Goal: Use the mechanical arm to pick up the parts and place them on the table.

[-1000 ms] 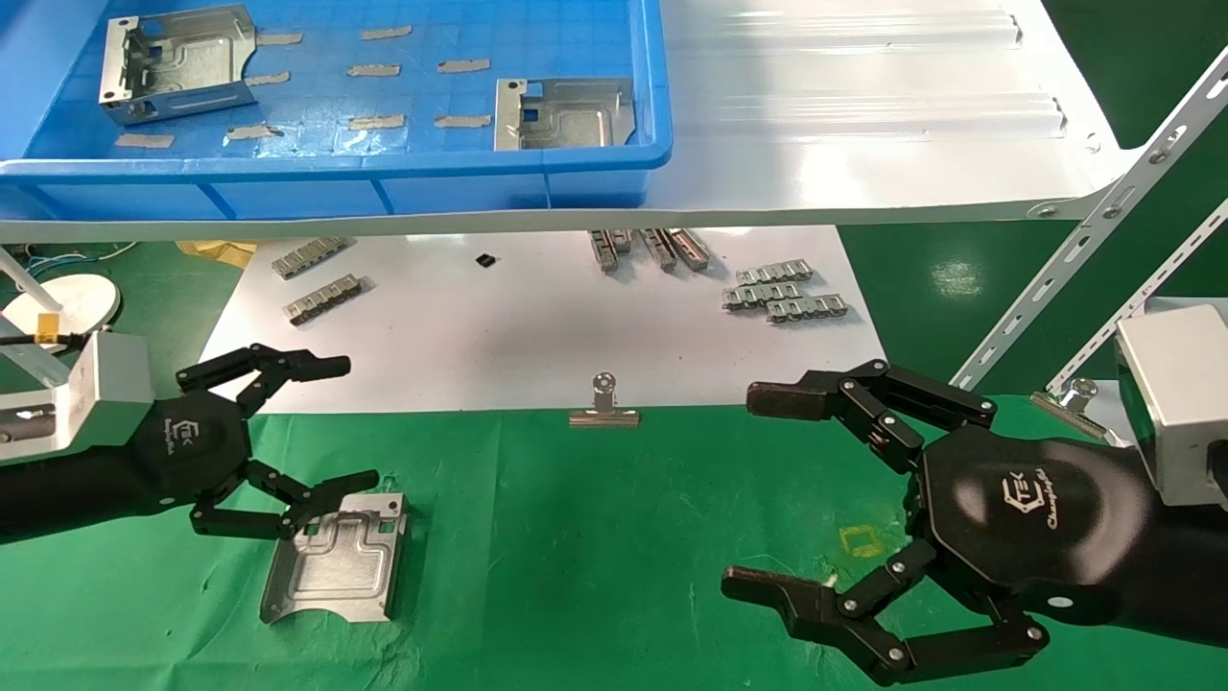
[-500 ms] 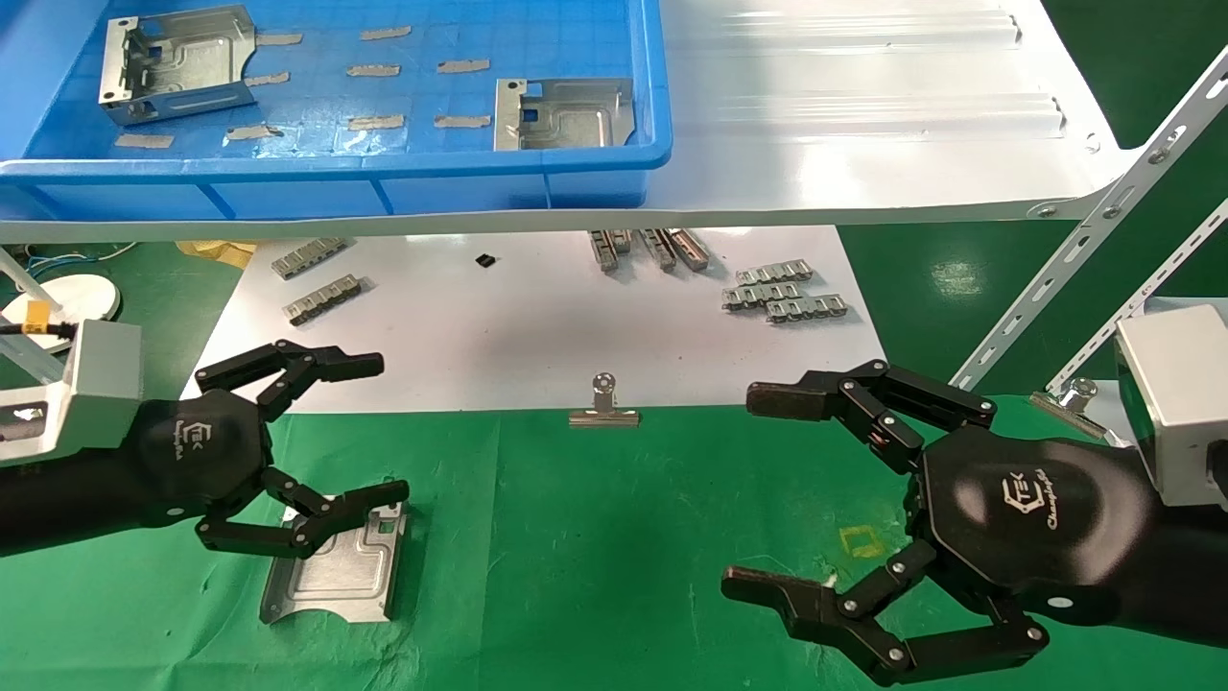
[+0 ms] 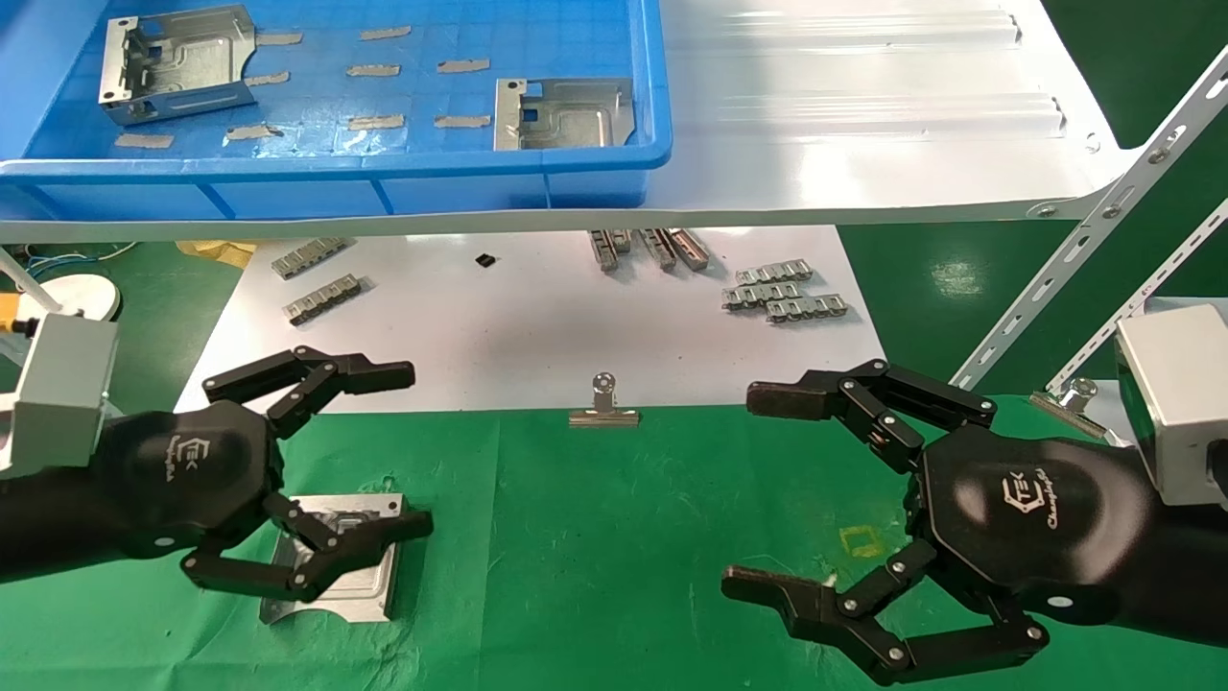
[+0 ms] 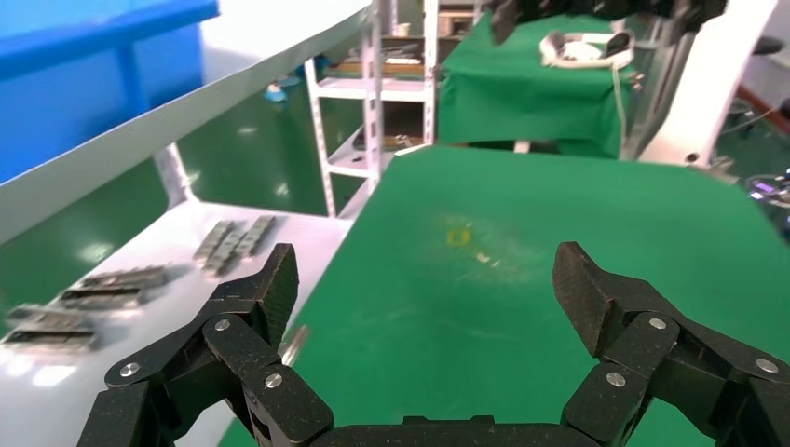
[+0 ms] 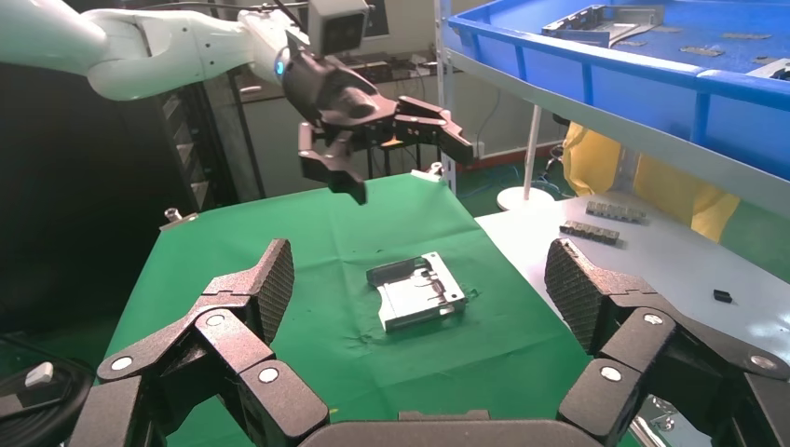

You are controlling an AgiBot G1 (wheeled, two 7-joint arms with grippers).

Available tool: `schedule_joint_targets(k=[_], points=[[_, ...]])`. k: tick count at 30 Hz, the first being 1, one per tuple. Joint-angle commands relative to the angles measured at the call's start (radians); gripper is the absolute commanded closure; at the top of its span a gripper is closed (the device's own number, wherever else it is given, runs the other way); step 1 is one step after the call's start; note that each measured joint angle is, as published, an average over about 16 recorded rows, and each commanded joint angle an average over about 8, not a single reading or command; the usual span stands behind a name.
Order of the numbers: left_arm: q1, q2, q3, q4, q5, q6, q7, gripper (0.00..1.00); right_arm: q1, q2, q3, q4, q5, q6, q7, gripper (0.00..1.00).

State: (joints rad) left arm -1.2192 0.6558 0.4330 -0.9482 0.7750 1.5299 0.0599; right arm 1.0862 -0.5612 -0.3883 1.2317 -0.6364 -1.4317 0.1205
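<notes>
Green cloth covered the table (image 3: 614,537), and one silver part (image 3: 331,566) lay flat on it, released, with the left gripper (image 3: 336,451) hovering above it, fingers (image 3: 369,374) spread wide and gripping nothing; the right wrist view showed that hand (image 5: 373,130) clear in the air over the part (image 5: 416,291). Two more parts waited in the blue bin (image 3: 662,96) on the white shelf (image 3: 863,125): one at the bin's far left (image 3: 177,62), the other against its near wall (image 3: 564,113). The right gripper (image 3: 767,499) hung high over the table on the right, fingers (image 3: 787,398) likewise apart and empty. By my judgement, one placement was done and a reach up to the bin came next. The risk lay in the lower fingers (image 3: 384,528), which hung well above the placed part's edge; a careless descent could catch a folded rim and drag it across the wrinkled cloth. Rising toward the bin, the arm could also strike the shelf's front lip.
</notes>
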Motion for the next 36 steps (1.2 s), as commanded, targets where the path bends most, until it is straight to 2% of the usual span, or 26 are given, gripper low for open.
schedule_joint_targets(k=[1,19,36], points=[[0.016,-0.005,-0.017,-0.036,-0.005,-0.004,-0.027,0.0,0.0,0.0,0.0,0.0,0.0,0.0,0.0,0.0],[0.145,-0.045,-0.154,-0.338,-0.045,-0.034,-0.246,0.0,0.0,0.0,0.0,0.0,0.0,0.0,0.0,0.0],[0.15,-0.047,-0.159,-0.346,-0.048,-0.036,-0.251,0.0,0.0,0.0,0.0,0.0,0.0,0.0,0.0,0.0]])
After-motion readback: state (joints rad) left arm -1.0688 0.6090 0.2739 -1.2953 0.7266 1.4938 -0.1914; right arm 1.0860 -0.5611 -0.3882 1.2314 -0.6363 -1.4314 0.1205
